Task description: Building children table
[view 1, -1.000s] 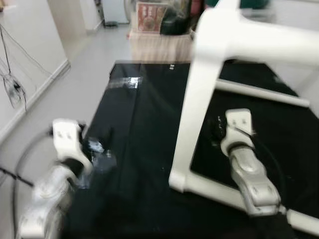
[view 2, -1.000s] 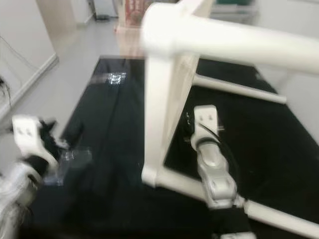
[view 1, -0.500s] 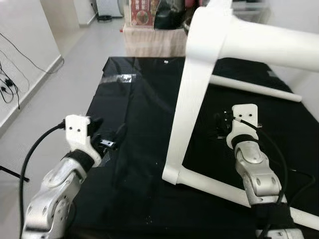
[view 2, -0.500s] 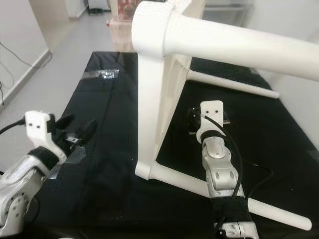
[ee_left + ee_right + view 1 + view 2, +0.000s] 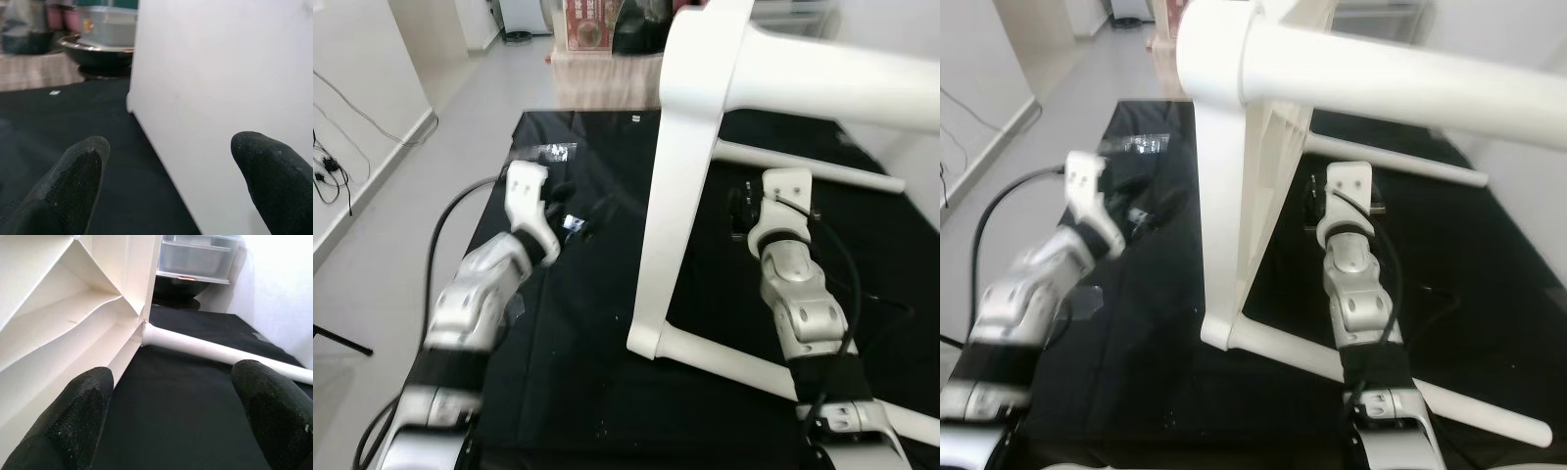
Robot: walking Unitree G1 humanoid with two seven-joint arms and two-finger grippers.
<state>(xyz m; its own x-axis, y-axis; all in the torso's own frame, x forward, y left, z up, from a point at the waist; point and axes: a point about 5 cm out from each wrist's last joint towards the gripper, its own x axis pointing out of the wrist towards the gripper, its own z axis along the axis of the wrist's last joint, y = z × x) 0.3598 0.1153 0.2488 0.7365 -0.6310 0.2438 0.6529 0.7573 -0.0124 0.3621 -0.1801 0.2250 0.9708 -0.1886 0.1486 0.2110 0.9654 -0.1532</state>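
We've got the white children's table [image 5: 690, 186] tipped on its side on the black counter [image 5: 578, 362], tabletop panel upright, two legs lying along the cloth and one leg [image 5: 1371, 83] thrusting out toward our head, and we're flanking it now: the left gripper [image 5: 576, 221] sits just beside the panel's outer face with its fingers [image 5: 73, 183] spread wide and empty, the right gripper [image 5: 736, 211] is inside the frame near the ribbed underside, also wide and holding nothing. The risk as we see it is a one-sided push: if the left closes in before the right braces, that panel could topple or skid on the cloth, and the right arm could get caught among the legs. Against half a second ago, our left arm has swung forward from the counter's near edge up to the panel, while the right has moved a shorter way forward
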